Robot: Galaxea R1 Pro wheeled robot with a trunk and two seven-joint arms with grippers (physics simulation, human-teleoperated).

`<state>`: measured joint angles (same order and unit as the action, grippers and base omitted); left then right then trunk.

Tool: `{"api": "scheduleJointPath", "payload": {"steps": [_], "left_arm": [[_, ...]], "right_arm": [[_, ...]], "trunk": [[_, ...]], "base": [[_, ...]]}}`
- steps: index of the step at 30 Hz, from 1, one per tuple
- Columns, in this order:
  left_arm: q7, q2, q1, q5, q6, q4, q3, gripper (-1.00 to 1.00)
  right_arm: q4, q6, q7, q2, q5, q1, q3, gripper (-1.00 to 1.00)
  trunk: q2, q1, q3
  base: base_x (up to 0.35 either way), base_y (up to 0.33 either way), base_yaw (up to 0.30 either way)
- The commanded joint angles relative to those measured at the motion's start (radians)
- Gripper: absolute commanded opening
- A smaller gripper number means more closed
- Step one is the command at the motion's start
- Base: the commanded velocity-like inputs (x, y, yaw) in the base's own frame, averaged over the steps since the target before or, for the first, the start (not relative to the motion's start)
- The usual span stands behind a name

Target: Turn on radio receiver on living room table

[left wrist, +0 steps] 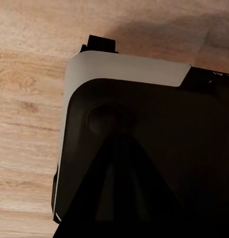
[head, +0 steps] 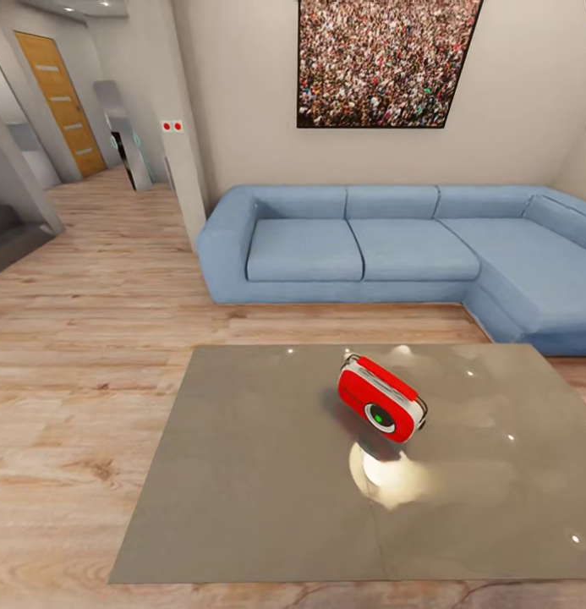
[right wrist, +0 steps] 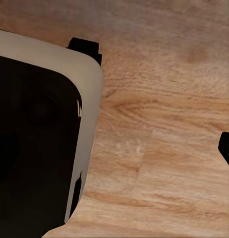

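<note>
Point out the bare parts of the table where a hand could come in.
The table is bare across its left half and along the near edge. The radio receiver sits right of centre toward the sofa; only there is it occupied.

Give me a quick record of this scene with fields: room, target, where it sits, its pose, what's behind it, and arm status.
room: living room with light wood floor
target: red radio, round dial on its front
where it sits: on the glossy grey table, right of centre
pose: tilted, dial facing the camera
behind it: blue sofa under a crowd picture
arm status: wrist views look down at floor and the robot's dark base; end effector states cannot be told
</note>
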<state>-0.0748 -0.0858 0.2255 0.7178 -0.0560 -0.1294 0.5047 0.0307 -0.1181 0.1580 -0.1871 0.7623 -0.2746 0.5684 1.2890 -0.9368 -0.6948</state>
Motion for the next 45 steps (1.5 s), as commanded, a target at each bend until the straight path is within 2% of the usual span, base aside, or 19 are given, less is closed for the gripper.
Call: {"api": "scheduleJointPath", "payload": {"steps": [1,24,45], "left_arm": [[0.0,0.0,0.0,0.0,0.0,0.0,0.0,-1.0],[0.0,0.0,0.0,-0.009,0.001,0.0,0.0,-1.0],[0.0,-0.002,0.0,-0.011,0.001,0.0,0.002,-1.0]], "right_arm": [[0.0,0.0,0.0,0.0,0.0,0.0,0.0,1.0],[0.0,0.003,0.0,0.0,0.0,0.0,-0.001,1.0],[-0.001,0.009,0.0,0.004,0.005,0.0,-0.001,1.0]], "trunk": [[0.0,0.0,0.002],[0.0,0.0,0.037],[0.0,0.0,0.04]], "base": [[0.0,0.0,-0.068],[0.0,0.0,-0.055],[0.0,0.0,0.0]]}}
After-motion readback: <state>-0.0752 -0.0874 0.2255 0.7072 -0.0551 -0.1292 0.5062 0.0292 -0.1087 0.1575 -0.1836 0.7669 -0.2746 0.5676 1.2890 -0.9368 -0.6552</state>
